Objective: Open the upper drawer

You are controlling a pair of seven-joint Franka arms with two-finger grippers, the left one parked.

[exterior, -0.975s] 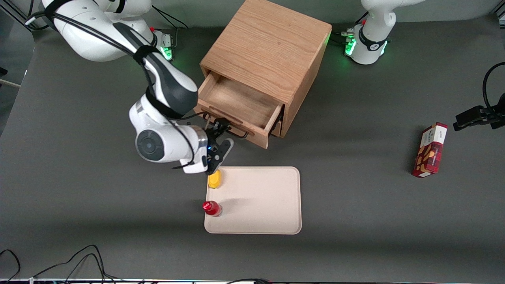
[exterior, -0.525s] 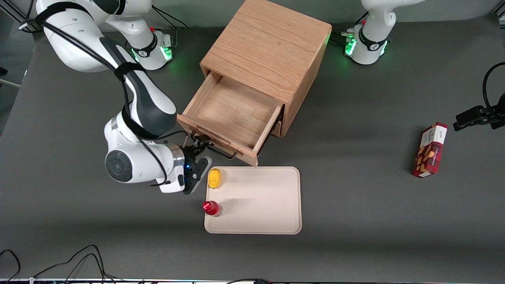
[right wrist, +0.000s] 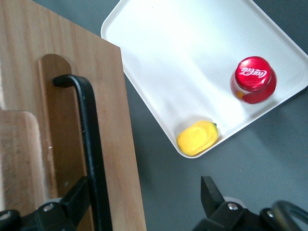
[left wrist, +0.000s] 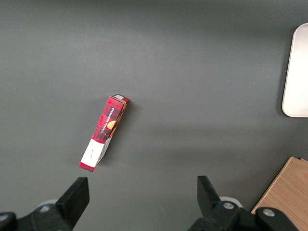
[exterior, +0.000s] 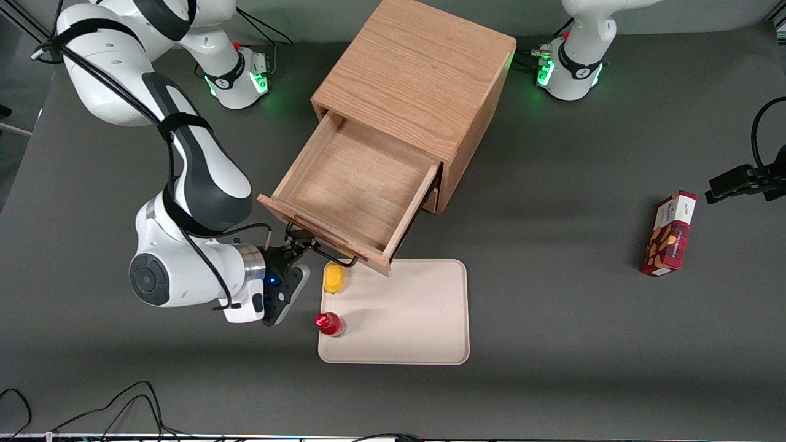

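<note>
The upper drawer point(exterior: 353, 181) of the oak cabinet point(exterior: 417, 67) stands pulled far out, and its bare wooden inside shows. Its long black bar handle point(exterior: 328, 253) point(right wrist: 90, 139) runs along the drawer front point(right wrist: 115, 144). My gripper point(exterior: 299, 244) point(right wrist: 144, 197) is at the end of the handle nearer the working arm. Its fingers are wide open; one finger point(right wrist: 72, 199) is hooked round the bar and the other hangs over bare table. The drawer's front corner overhangs the tray edge.
A cream tray point(exterior: 411, 319) point(right wrist: 192, 53) lies in front of the drawer, holding a yellow piece point(exterior: 333, 277) point(right wrist: 197, 138) and a red-capped bottle point(exterior: 329, 323) point(right wrist: 253, 79). A red cookie box point(exterior: 669, 233) point(left wrist: 105, 132) lies toward the parked arm's end. Cables trail along the table's near edge.
The drawer has slid much farther out of the cabinet. My gripper has moved with the handle, nearer the front camera and toward the working arm's end.
</note>
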